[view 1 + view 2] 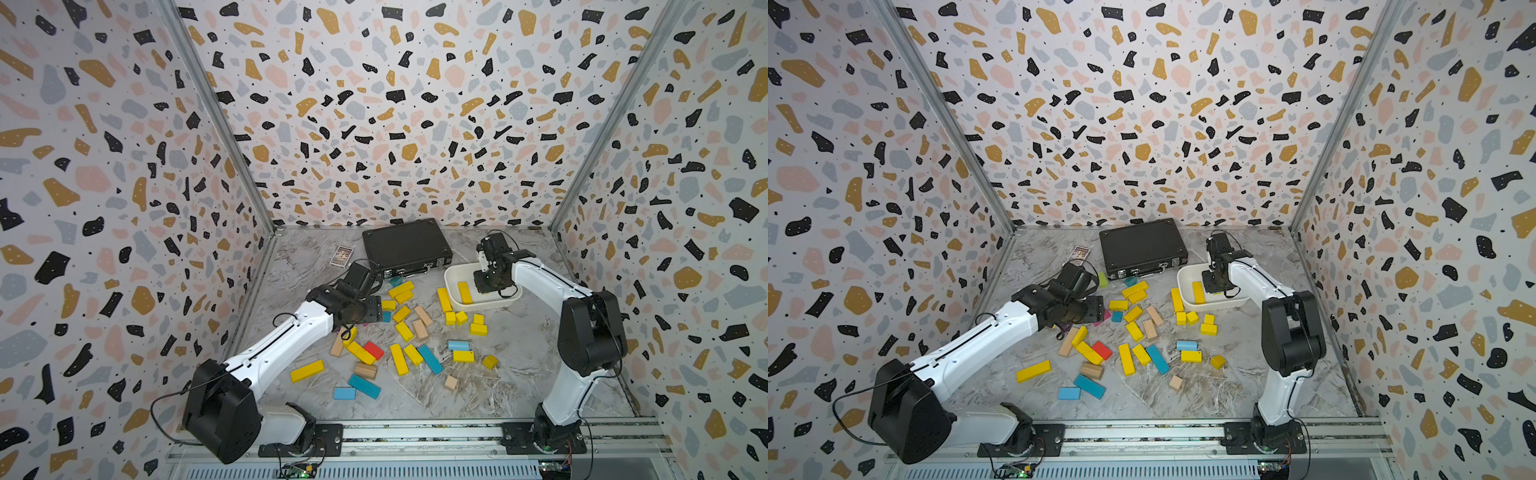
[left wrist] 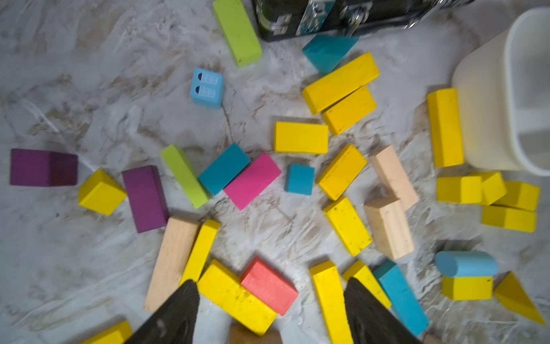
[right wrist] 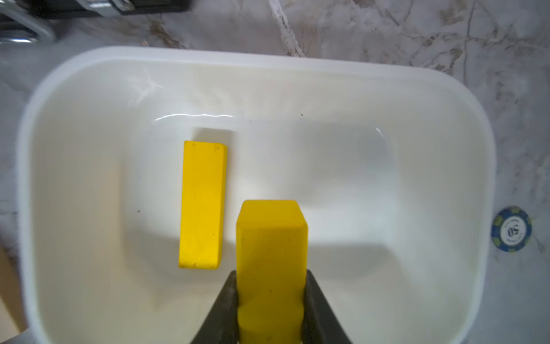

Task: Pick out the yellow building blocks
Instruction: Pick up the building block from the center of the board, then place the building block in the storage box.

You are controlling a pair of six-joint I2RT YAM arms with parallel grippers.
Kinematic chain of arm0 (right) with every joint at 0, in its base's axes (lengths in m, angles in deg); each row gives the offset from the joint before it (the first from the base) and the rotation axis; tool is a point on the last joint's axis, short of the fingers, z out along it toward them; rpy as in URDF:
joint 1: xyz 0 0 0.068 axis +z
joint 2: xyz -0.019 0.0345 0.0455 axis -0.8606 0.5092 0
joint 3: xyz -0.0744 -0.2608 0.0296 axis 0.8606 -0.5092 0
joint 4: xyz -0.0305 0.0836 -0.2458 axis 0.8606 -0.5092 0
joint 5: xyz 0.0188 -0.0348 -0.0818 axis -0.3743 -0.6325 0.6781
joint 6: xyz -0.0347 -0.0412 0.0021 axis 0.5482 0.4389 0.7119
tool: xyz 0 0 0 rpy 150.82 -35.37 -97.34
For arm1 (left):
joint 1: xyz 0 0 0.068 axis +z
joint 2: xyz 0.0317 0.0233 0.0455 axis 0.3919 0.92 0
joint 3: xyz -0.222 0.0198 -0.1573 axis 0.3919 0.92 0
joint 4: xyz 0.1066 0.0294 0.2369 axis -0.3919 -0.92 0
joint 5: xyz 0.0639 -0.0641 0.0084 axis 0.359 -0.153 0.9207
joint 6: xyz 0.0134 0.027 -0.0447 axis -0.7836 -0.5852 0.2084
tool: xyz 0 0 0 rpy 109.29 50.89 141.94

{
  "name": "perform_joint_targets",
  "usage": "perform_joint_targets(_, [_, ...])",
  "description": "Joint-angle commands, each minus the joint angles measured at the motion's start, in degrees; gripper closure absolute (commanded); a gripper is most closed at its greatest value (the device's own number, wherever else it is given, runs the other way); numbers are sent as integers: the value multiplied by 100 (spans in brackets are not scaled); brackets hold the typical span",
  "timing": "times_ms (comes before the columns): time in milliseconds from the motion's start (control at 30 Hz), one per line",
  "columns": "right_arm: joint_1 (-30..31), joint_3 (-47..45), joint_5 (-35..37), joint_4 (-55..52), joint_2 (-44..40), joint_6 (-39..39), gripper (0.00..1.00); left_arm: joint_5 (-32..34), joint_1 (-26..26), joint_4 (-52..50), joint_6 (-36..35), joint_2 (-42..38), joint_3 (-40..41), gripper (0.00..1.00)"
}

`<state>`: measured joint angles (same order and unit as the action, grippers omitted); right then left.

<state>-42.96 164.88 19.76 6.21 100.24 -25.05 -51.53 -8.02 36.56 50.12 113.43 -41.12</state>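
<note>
Yellow block [image 3: 272,253] over tub [image 3: 297,59], off rim (roomy)

Crowded blocks [image 1: 399,359]; open table [image 1: 519,395] frontward

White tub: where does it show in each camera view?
Top view: white tub right of centre.
Top view: same spot.
Left wrist: cut off at the frame's edge.
Right wrist: fills the frame, beneath the gripped yellow block.
Shared landmark: black case beside it.
</note>
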Motion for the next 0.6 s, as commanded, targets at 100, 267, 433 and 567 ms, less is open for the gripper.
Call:
perform_joint_targets(100, [-76,633,144,-325,628,290,85,329,33,-902,-462,154,-43,23])
perform_joint_targets(267, [-122,860,111,-415,924,282,71,381,92,-1092,-598,460,-104,24])
perform_joint_targets(433, [-161,855,75,-415,987,266,60,439,215,-976,-825,685,-127,30])
perform_joint_targets(567, [-184,871,42,-492,894,214,52,342,304,-842,-1135,1024,-273,35])
